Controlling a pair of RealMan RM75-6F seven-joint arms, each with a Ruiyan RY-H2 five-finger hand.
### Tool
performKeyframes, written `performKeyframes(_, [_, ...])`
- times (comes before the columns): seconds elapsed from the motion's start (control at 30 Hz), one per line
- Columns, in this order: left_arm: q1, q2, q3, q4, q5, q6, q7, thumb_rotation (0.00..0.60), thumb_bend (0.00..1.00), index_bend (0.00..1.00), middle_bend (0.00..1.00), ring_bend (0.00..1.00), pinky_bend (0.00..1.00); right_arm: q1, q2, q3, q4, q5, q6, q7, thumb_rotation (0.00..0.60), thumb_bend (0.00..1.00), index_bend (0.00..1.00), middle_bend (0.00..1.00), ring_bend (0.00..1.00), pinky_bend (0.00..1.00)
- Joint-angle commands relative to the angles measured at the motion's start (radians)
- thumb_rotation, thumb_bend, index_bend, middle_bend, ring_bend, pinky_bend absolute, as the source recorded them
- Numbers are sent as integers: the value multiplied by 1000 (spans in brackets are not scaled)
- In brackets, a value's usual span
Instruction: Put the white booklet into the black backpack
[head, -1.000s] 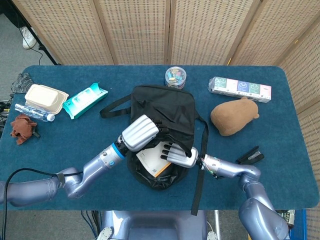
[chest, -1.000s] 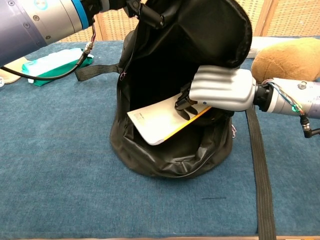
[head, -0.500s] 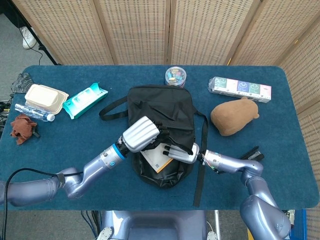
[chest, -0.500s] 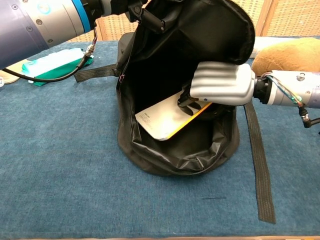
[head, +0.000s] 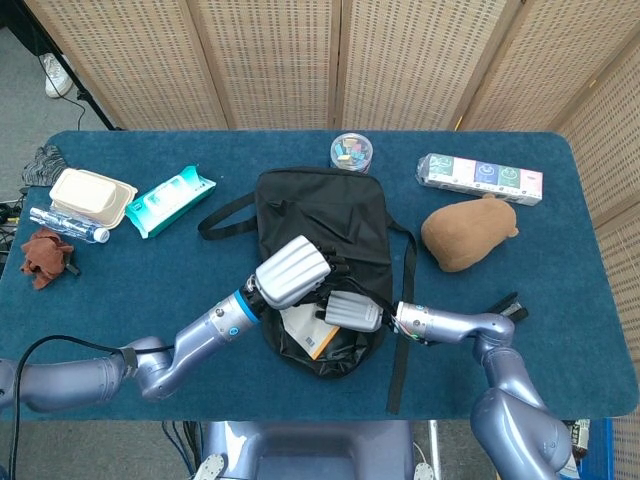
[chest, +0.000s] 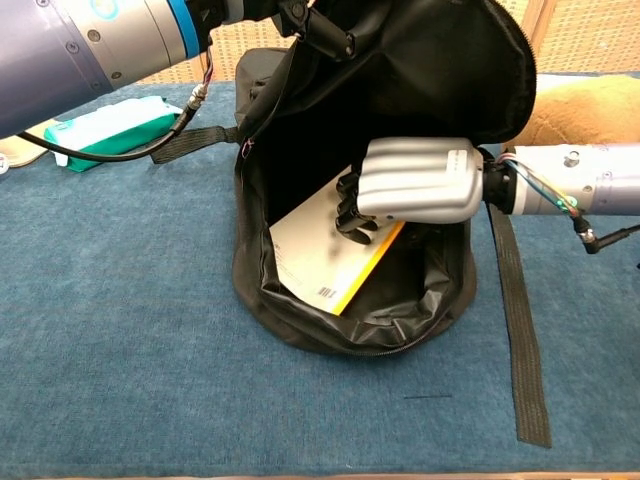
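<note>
White booklet (chest: 325, 262) lies tilted inside the open mouth of the black backpack (head: 330, 220), its near corner with a barcode and yellow edge resting against the bag's lower lining. The right hand (chest: 412, 181) reaches into the opening from the right, fingers curled above the booklet's upper edge, not gripping it. The left hand (head: 292, 271) grips the upper lip of the backpack and holds the flap raised, so the opening gapes toward the near edge.

The backpack sits mid-worktop on a dark blue, carpet-like worktop (head: 150, 270), one strap (chest: 517, 330) trailing toward the near right. At the far left lie a green wipes pack (head: 170, 200), a cream lidded box (head: 92, 196), a clear bottle (head: 68, 226) just near it, and a crumpled brown cloth (head: 46, 255). A small round clear jar (head: 351, 153) stands just beyond the backpack. To the right are a long carton with coloured panels (head: 480, 177), a brown plush toy (head: 467, 232) nearer, and a small black object (head: 505, 308) by the right forearm. Woven cane screen panels (head: 330, 60) stand behind the worktop, with grey floor (head: 25, 110) at the far left.
</note>
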Motion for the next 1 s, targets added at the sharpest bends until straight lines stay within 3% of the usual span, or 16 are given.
performKeyframes(0.03, [-1, 3, 1, -4, -1, -5, 6, 600, 672, 759, 662, 559, 712, 10, -3, 5, 2, 7, -7, -2, 600, 482, 573, 541, 406, 517])
performKeyframes(0.13, [-1, 3, 5, -8, 0, -7, 8, 600, 671, 759, 662, 559, 712, 24, -5, 7, 6, 12, -21, -8, 600, 481, 567, 521, 389, 493])
performKeyframes(0.2, [0, 2, 3, -7, -2, -5, 8, 600, 671, 758, 662, 559, 712, 28, -6, 9, 8, 16, -41, -14, 600, 434, 523, 445, 329, 433])
performKeyframes(0.33, [2, 6, -5, -11, -14, -3, 1, 600, 671, 759, 662, 559, 712, 22, 5, 2, 5, 15, -71, -11, 600, 146, 207, 139, 72, 253])
performKeyframes(0.43, [3, 5, -4, -9, -24, -11, -2, 600, 671, 759, 662, 558, 712, 5, 14, -5, 7, 13, -100, -38, 600, 54, 66, 4, 0, 169])
performKeyframes(0.63, [1, 1, -6, -1, -41, -26, 9, 600, 671, 758, 662, 553, 712, -14, 35, 0, -12, 24, -65, -68, 600, 29, 15, 0, 0, 58])
performKeyframes(1.0, [5, 4, -19, 14, -87, -41, 36, 600, 671, 759, 662, 551, 712, -104, 107, -17, -42, 17, 57, -118, 600, 5, 4, 0, 0, 0])
